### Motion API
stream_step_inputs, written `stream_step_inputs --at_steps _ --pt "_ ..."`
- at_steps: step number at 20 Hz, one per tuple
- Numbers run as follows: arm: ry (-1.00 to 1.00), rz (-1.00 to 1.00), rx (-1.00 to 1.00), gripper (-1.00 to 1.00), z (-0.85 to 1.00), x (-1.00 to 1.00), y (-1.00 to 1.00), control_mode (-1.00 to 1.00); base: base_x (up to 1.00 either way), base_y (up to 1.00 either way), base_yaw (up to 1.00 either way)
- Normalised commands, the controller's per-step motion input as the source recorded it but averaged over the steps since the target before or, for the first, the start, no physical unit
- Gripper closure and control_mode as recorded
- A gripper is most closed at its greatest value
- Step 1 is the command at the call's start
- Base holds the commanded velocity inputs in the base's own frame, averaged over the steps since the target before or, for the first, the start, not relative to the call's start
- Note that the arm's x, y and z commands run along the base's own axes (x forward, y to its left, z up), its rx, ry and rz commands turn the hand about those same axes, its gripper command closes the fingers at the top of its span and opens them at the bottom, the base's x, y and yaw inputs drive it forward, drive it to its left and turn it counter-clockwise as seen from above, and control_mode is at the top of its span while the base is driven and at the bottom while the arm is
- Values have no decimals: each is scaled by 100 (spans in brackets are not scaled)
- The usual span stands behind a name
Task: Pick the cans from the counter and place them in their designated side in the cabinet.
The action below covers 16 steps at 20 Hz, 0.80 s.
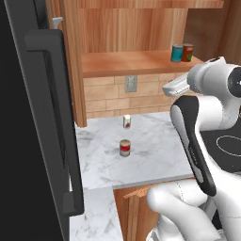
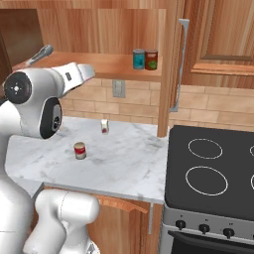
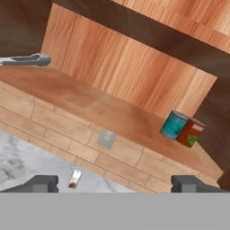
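A red can with a tan upper band (image 1: 124, 148) (image 2: 80, 150) stands upright on the white marble counter (image 1: 155, 141) (image 2: 126, 163). A teal-blue can (image 1: 177, 53) (image 2: 139, 59) (image 3: 173, 125) stands at the right end of the wooden cabinet shelf (image 1: 122, 63) (image 2: 101, 64) (image 3: 90, 105), touching a dark red can (image 1: 188, 52) (image 2: 151, 59) (image 3: 191, 132). My gripper (image 3: 114, 184) is open and empty, held high above the counter and facing the shelf, well short of the cans.
A small white container with a red mark (image 1: 126, 121) (image 2: 104, 126) (image 3: 75, 178) stands near the tiled back wall. The black fridge (image 1: 33, 132) rises at the left. A black stovetop (image 2: 213, 168) borders the counter's right. A silver door handle (image 3: 27, 59) juts out beside the shelf.
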Motion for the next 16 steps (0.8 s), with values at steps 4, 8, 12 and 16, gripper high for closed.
stream_step_inputs --at_steps 4,8,12,16 --pt "5 0 0 -100 -36 -24 11 -100 0 0 0" --pt "12 0 -3 -100 -31 -3 15 -100 0 0 0" --pt "21 1 -12 -100 -22 0 17 -100 0 0 0" --pt "25 -1 5 -100 -10 0 10 -100 0 0 0"
